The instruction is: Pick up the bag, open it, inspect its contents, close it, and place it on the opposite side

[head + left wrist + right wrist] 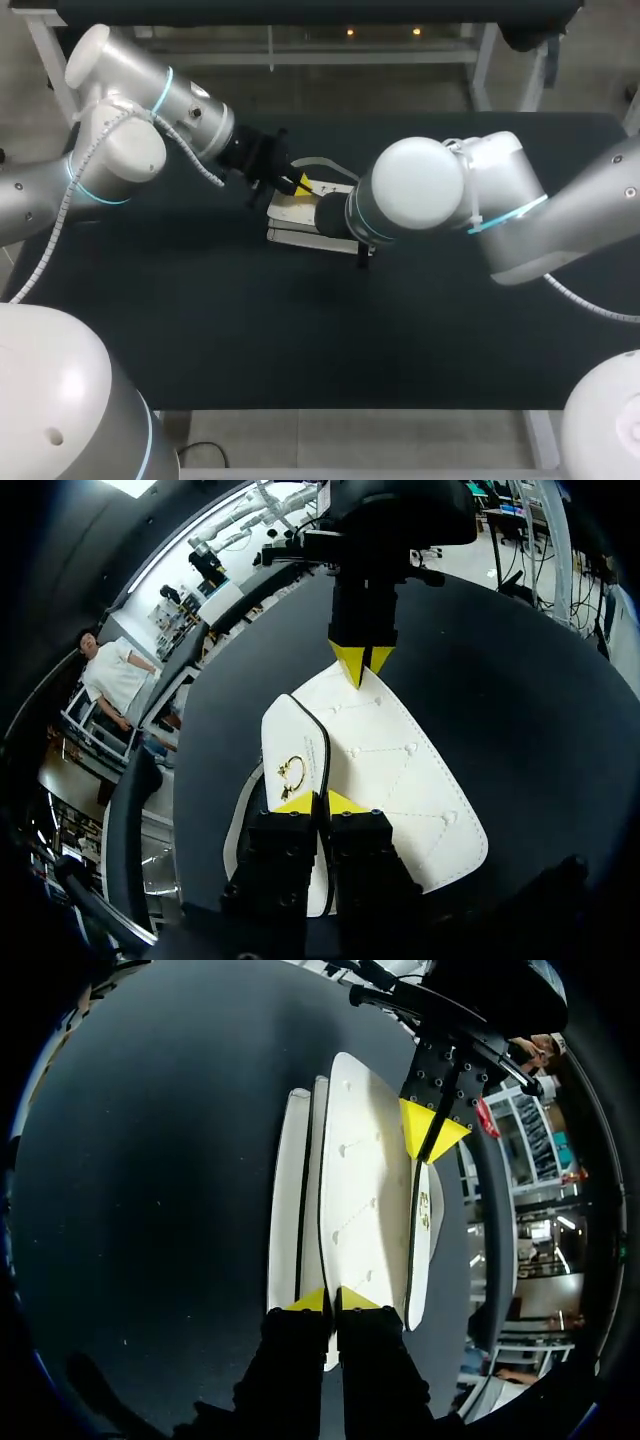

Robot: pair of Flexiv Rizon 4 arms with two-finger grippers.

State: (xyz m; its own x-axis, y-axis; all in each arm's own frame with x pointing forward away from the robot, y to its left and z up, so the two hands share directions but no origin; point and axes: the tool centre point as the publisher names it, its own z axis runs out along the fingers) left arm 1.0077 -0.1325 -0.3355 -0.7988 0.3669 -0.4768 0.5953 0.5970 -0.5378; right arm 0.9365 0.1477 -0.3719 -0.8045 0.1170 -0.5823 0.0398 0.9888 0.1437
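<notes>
Bag [390, 760], white, flat on worktop [300, 330]; left end effector [320, 802] pinches its clasp-side edge, right end effector [332, 1300] pinches the opposite edge, fingers nearly together.

The left arm [120, 140] is brought in from the left edge of the surface [300, 340], with its elbow raised and its wrist angled down toward the middle. The right arm [500, 200] is brought in from the right edge and is bent so that its wrist faces the left one. The two tools are held facing each other, near but apart. The left tool [322, 802] is pinched, fingers nearly together, on one edge of the bag [400, 770]. The right tool [332, 1300] is clamped likewise on the opposite edge.
</notes>
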